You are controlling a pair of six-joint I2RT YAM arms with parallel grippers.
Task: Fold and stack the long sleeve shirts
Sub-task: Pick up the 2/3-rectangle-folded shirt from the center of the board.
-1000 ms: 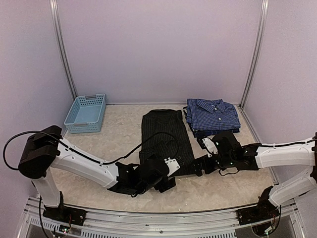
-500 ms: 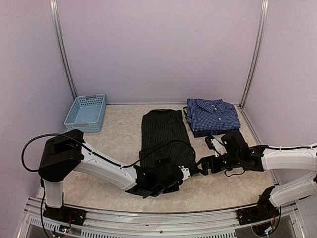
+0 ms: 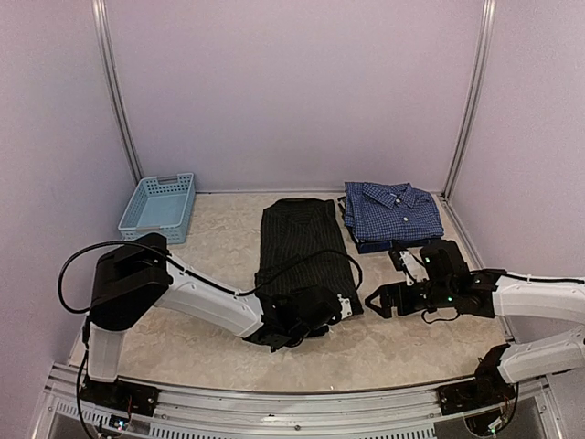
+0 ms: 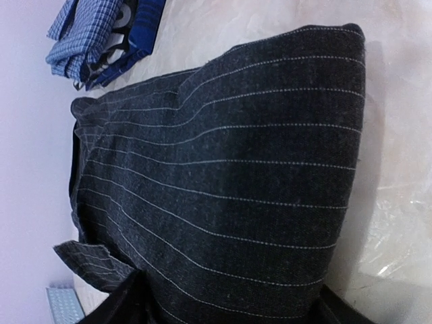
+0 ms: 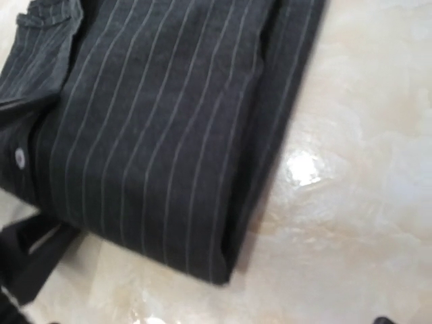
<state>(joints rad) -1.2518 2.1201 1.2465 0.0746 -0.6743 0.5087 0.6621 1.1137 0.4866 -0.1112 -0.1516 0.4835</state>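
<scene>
Surface: pale, marbled, glossy table point(image 3: 219, 261) with light glare on its bare patches.
Room: plain lilac walls point(image 3: 292, 91) on 3 sides, 2 slim metal posts point(image 3: 114, 91) in the back corners, an aluminium rail point(image 3: 274, 402) along the near edge.
Black pinstriped shirt point(image 3: 304, 247): folded into a long strip at the table's centre, collar toward the back wall.
Blue checked shirt point(image 3: 393, 212): folded at the back right, just beside the black one, collar up.
Basket point(image 3: 157, 208): light blue, back left, well apart from both shirts.
Left gripper point(image 3: 315, 311): low at the black shirt's near hem. Its fingers point(image 4: 125, 300) stand apart with the cloth between them, and I cannot tell whether they pinch it.
Right gripper point(image 3: 379, 300): released, jaws spread, grasping nothing, above the table near the black shirt's near right corner.
</scene>
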